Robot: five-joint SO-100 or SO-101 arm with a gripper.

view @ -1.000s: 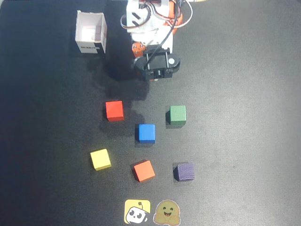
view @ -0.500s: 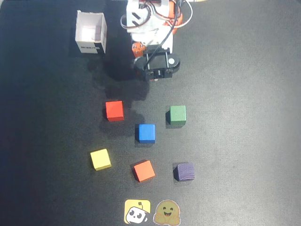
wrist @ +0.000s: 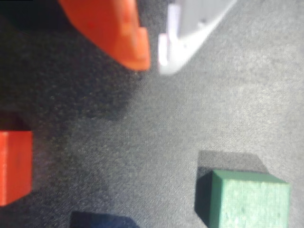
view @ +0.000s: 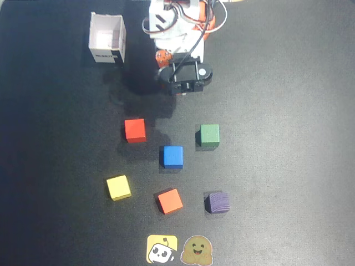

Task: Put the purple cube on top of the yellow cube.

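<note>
Overhead view: the purple cube (view: 216, 201) sits at five o'clock on the dark surface (view: 288, 144), the yellow cube (view: 118, 187) at seven, an orange cube (view: 170, 200) between; the arm waits at twelve, so the reach seems unstarted. Wrist view: the gripper (wrist: 154, 59) has its jaws nearly closed, empty, above open surface between red cube (wrist: 14, 166) and green cube (wrist: 249, 199); next it must open and descend on purple.

In the wrist view, the red cube (wrist: 14, 166) is cut off at the left edge.
</note>
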